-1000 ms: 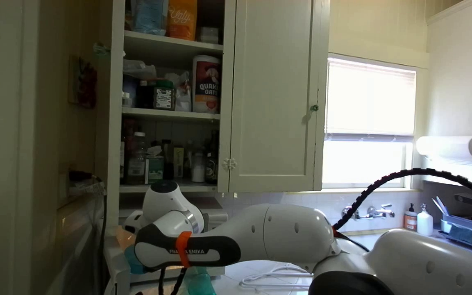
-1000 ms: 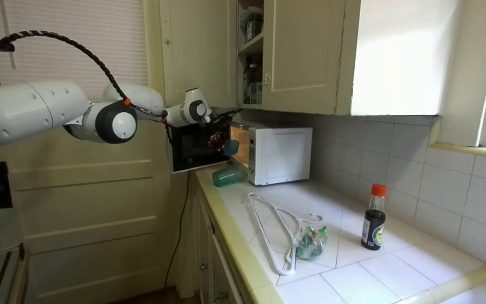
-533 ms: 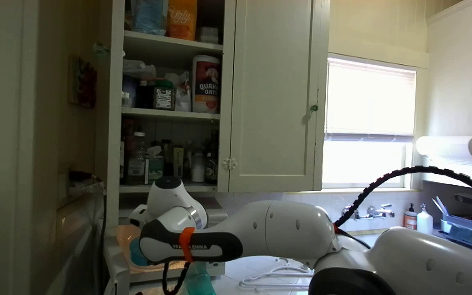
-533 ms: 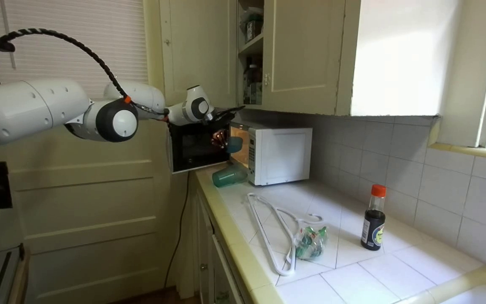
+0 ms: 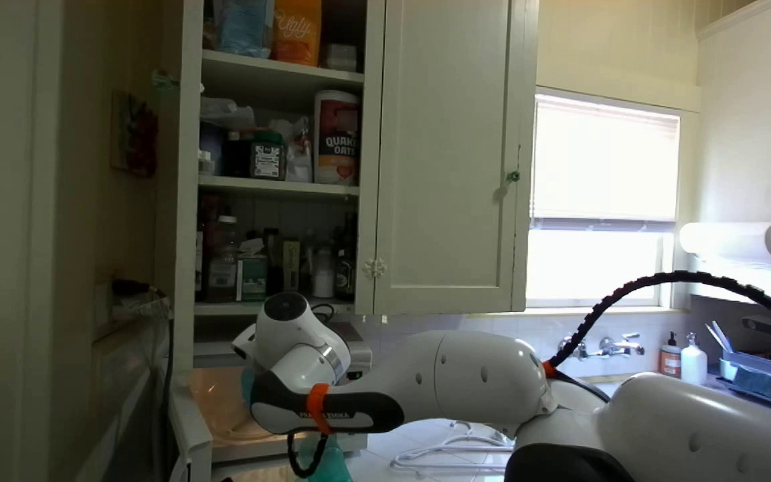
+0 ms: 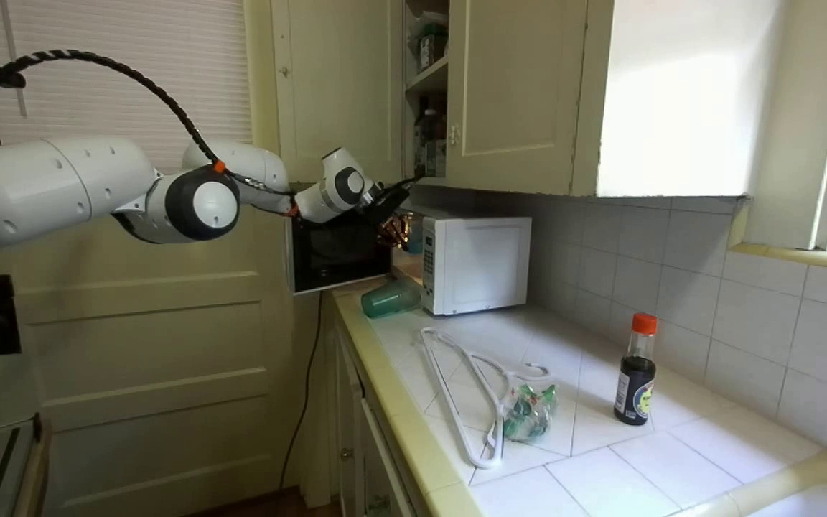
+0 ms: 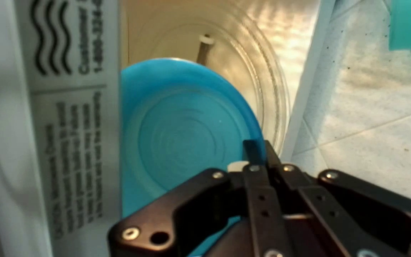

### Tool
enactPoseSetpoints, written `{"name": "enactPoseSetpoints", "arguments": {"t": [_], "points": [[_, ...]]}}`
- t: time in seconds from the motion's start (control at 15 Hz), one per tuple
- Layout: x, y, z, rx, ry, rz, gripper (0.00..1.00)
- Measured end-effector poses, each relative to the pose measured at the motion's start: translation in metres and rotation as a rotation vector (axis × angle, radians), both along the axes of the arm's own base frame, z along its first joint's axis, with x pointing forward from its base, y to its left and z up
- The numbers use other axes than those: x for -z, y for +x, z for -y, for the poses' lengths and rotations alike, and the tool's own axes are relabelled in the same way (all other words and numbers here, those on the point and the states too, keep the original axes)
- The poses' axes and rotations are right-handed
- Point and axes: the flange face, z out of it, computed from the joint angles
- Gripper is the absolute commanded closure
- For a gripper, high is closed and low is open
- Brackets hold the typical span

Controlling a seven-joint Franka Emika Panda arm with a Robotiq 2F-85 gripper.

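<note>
Wrist view: blue bowl is pinched at right rim by gripper.
Microwave: opened.
Bowl: not yet released.

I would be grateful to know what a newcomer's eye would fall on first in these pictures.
Probably the bright blue bowl, its rim pinched in the gripper at the open microwave. Next come the green tumbler lying on its side beside the microwave, and the red-capped sauce bottle standing upright on the white-tiled counter.

Both exterior views are covering the microwave oven from well back, front and side; wrist view is peering inside, close-up.
</note>
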Motion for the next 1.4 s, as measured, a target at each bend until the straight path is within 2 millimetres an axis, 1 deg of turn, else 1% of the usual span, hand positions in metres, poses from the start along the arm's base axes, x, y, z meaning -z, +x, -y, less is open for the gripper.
{"name": "enactPoseSetpoints", "arguments": {"t": [0.27, 0.4, 0.87, 1.2, 1.27, 1.33, 1.4], "points": [[0.021, 0.002, 0.005, 0.009, -0.029, -0.016, 0.99], [0.026, 0.002, 0.006, 0.009, -0.033, -0.022, 0.99], [0.03, 0.004, 0.014, 0.023, -0.005, -0.053, 0.99], [0.033, 0.004, 0.015, 0.023, 0.006, -0.079, 0.99], [0.033, 0.004, 0.015, 0.02, 0.004, -0.079, 0.91], [0.033, 0.004, 0.015, 0.017, 0.002, -0.08, 0.71], [0.033, 0.004, 0.015, 0.015, 0.0, -0.08, 0.64]]}}
